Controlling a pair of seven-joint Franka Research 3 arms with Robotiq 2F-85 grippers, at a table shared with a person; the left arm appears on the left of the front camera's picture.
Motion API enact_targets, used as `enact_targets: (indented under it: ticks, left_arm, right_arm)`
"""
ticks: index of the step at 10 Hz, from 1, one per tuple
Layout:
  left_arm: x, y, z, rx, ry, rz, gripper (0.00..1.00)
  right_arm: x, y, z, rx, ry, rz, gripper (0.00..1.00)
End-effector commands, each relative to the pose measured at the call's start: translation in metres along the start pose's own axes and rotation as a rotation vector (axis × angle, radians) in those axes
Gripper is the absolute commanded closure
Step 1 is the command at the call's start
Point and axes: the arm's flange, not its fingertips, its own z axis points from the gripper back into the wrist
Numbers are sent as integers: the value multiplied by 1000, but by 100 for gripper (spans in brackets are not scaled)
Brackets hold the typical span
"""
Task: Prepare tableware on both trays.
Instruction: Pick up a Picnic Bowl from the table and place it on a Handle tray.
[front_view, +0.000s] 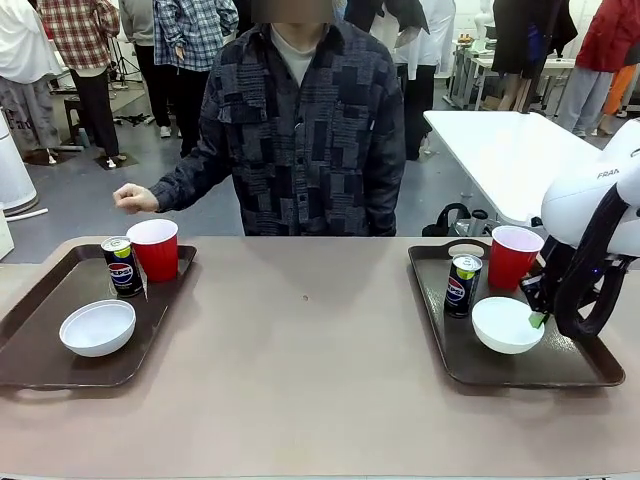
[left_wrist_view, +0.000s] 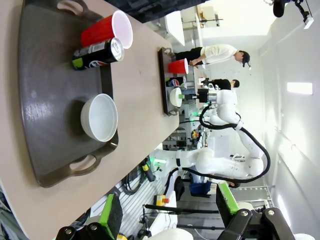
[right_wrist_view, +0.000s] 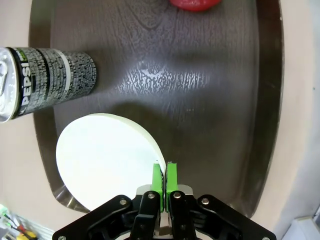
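I am holding my right gripper (right_wrist_view: 164, 172) low over the right tray (front_view: 560, 370), its green pads pinched on the thin rim of the white bowl (front_view: 507, 324) at the bowl's right edge; the bowl is sitting upright on the tray floor, mouth up, with nothing in it that I can see. Just to its left a slim black can (front_view: 462, 285) is standing on end, long axis vertical, pull-tab top up, and from my right wrist I am reading "PEPSI" in white letters running along its side. Behind it a red cup (front_view: 513, 256) is standing upright, white inside showing. My left gripper (left_wrist_view: 167, 212) is hanging well back from the table with its fingers spread wide apart, gripping nothing. The left tray (front_view: 30, 365) is carrying the same set: a second white bowl (front_view: 97, 327) mouth up near the front, a second Pepsi can (front_view: 122, 265) upright with its blue-red logo facing me, and a second red cup (front_view: 155, 249) touching it on the right. The person's hand (front_view: 132, 199) is hovering in a loose fist beyond that tray's far edge
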Motion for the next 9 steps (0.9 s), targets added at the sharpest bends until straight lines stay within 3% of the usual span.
enact_targets:
  ticks: [1,4,5,6,7,8,9]
  left_arm:
    - [-3,-2,-2,7,-13,-3,0]
    - [-3,-2,-2,7,-13,-3,0]
    - [-3,-2,-2,7,-13,-3,0]
    - [-3,-2,-2,7,-13,-3,0]
    - [-3,-2,-2,7,-13,-3,0]
    - [-3,-2,-2,7,-13,-3,0]
    - [-3,-2,-2,7,-13,-3,0]
  right_arm:
    - [-31,0,-20,-39,-24,-28,96]
    - [-33,0,-26,-41,2,-20,96]
    - [-34,1,-24,-34,10,-24,40]
    - [-35,3,-19,-31,7,-20,37]
    - [-39,5,-13,-40,7,-40,0]
    - [-42,7,-5,-46,19,-33,17]
    - [-46,11,9,-64,42,-42,0]
